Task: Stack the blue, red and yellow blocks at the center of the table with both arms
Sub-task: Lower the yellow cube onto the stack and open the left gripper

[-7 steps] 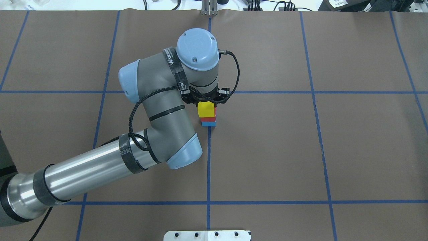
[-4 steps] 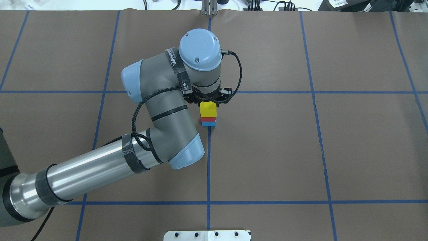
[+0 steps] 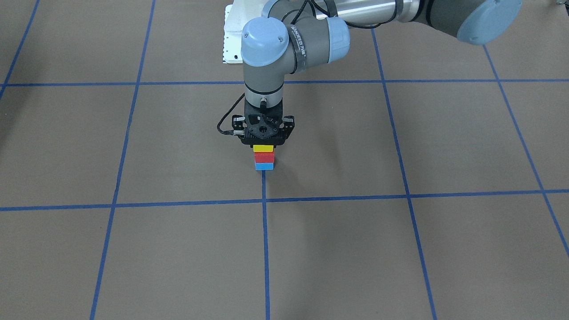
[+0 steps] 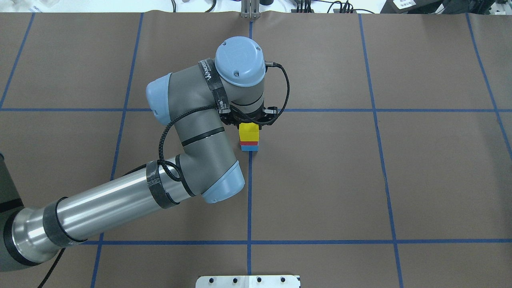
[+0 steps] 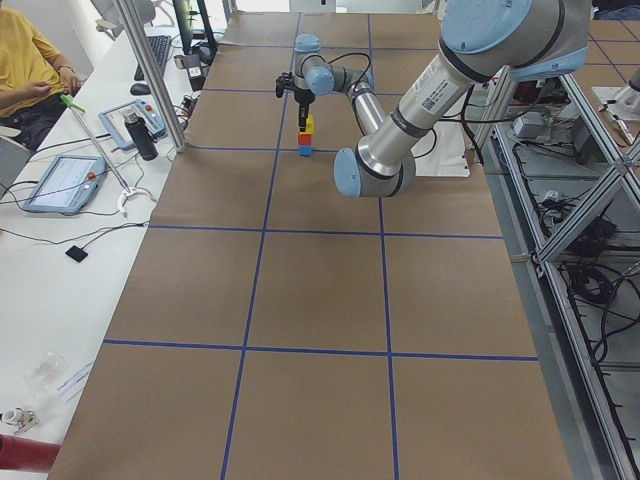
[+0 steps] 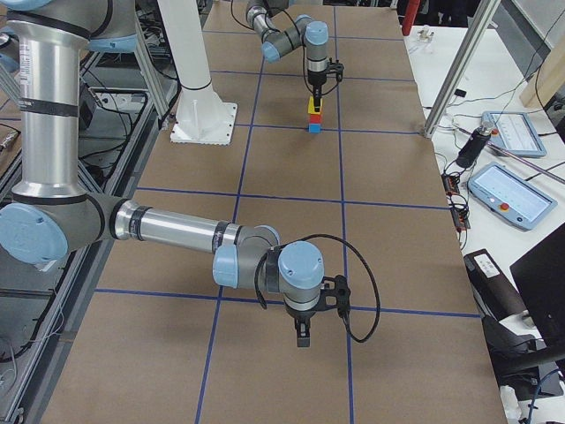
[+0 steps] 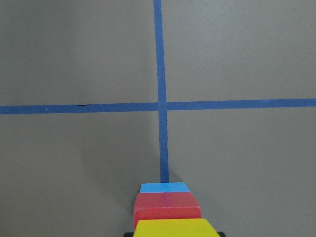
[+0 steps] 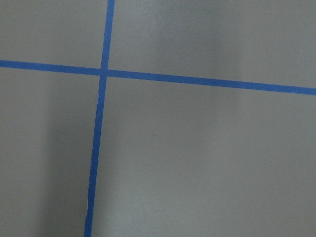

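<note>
A blue block [image 3: 264, 166] sits on the table's centre line with a red block [image 3: 263, 158] on it and a yellow block [image 3: 263, 148] on top. The stack also shows in the overhead view [image 4: 249, 138]. My left gripper [image 3: 264, 141] points straight down over the stack and is shut on the yellow block, which rests squarely on the red one. The left wrist view shows yellow [image 7: 173, 228], red [image 7: 167, 210] and blue [image 7: 164, 187] in line. My right gripper [image 6: 303, 336] hangs over bare table far from the stack; I cannot tell if it is open.
Blue tape lines [image 4: 249, 200] grid the brown table. The white base plate [image 4: 248, 281] is at the robot's edge. A side table with tablets [image 6: 510, 190] and a seated person [image 5: 25, 60] lie beyond the far edge.
My left gripper shifted slightly right with the yellow block, bringing it from an offset over the red block into line with the stack.
</note>
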Robot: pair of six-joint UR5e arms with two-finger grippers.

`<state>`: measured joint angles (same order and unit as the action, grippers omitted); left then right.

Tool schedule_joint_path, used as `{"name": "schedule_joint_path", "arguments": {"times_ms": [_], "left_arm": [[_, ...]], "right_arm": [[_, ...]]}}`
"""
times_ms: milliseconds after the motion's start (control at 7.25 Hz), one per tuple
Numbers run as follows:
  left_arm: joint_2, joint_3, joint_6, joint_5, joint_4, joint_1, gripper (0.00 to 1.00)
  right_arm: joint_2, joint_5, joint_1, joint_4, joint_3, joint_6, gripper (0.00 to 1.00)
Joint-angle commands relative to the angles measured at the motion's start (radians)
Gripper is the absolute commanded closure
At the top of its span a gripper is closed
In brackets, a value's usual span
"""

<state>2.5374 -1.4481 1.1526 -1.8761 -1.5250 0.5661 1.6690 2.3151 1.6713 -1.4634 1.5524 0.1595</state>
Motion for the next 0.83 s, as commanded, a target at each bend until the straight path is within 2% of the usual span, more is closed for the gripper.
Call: {"name": "schedule_joint_path", "arguments": {"times_ms": [0, 138, 414, 690], "left_arm": [[-0.002, 0.000, -0.001, 0.000, 0.000, 0.000, 0.67], [0.000, 0.000, -0.002, 0.000, 0.000, 0.000, 0.47], [-0.002, -0.001, -0.002, 0.002, 0.000, 0.000, 0.00], [0.000, -0.011, -0.002, 0.000, -0.014, 0.000, 0.00]], "right_arm": [[0.000, 0.001, -0.001, 0.000, 0.000, 0.000, 0.00], [0.000, 0.001, 0.001, 0.000, 0.000, 0.000, 0.00], [0.000, 0.000, 0.001, 0.000, 0.000, 0.000, 0.00], [0.000, 0.000, 0.001, 0.000, 0.000, 0.000, 0.01]]}}
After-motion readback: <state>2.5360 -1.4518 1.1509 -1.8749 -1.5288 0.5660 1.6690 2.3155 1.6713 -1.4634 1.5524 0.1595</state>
